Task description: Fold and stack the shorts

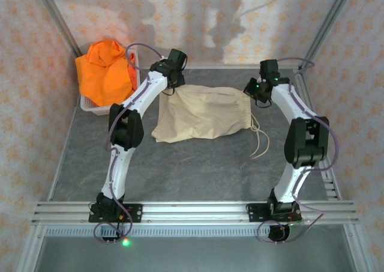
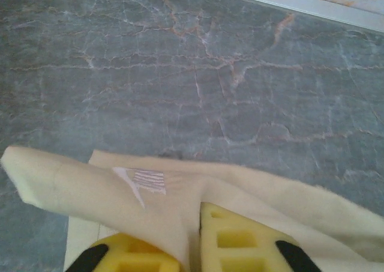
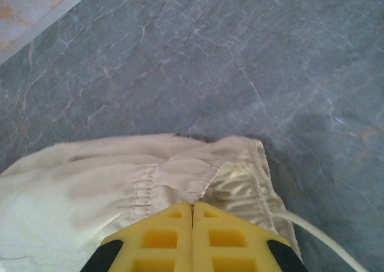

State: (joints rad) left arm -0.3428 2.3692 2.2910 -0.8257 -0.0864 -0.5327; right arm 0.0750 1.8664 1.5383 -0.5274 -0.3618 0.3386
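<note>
While beige shorts (image 1: 204,113) are lying on the worktop (image 1: 192,170), the left claw (image 2: 191,239) and right claw (image 3: 192,209) are pinching their far corners.

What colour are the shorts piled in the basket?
Bright orange. The shorts in the basket show best in the top view.

The left arm (image 1: 123,146) and right arm (image 1: 300,137) have white link housings, black joint modules and black bases. Purple-grey cables (image 1: 144,46) loop along each. The fingers (image 2: 240,242) are yellow, with rectangular recesses and black side patches.
</note>
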